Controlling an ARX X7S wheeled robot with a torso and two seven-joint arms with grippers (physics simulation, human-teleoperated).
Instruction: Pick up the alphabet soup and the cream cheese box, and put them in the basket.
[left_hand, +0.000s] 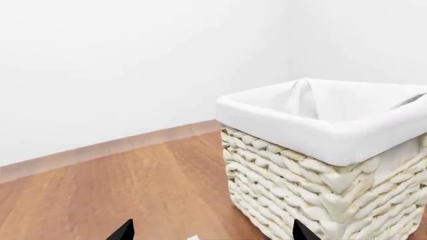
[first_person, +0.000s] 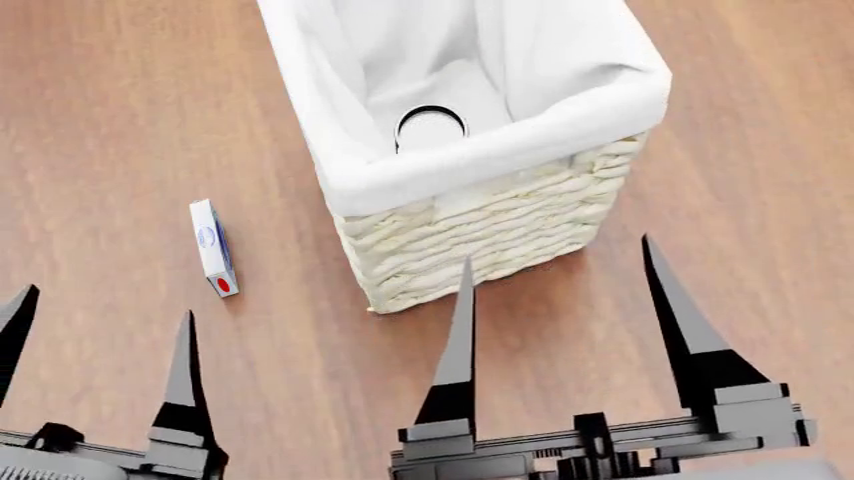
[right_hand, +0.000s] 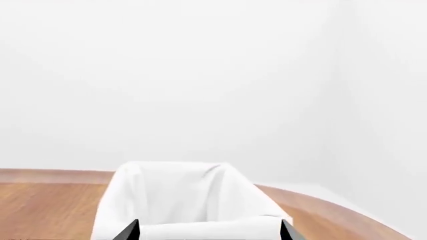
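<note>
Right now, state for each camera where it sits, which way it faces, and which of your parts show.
Head: high, looking down on the basket, a can lid inside, the cream cheese box; both open grippers' fingers show.
Left wrist: low, facing the basket's side; fingertips.
Right wrist: level, over the basket's rim toward the wall; fingertips.
All share the basket.

Basket (first_person: 481, 235): cream-white woven wicker, chunky braid pattern; liner (first_person: 334, 150) plain white cloth, folded over rim. Alphabet soup (first_person: 430, 128) inside basket: only pale silvery-white lid w/ dark rim visible. Cream cheese box (first_person: 212, 247): white, blue oval logo, red spot at one end. Floor (first_person: 120, 120): reddish-brown wood grain. Left pincer (first_person: 96, 335) & right pincer (first_person: 563, 300): black. Wall (left_hand: 133, 60): white; skirting pale wood.
</note>
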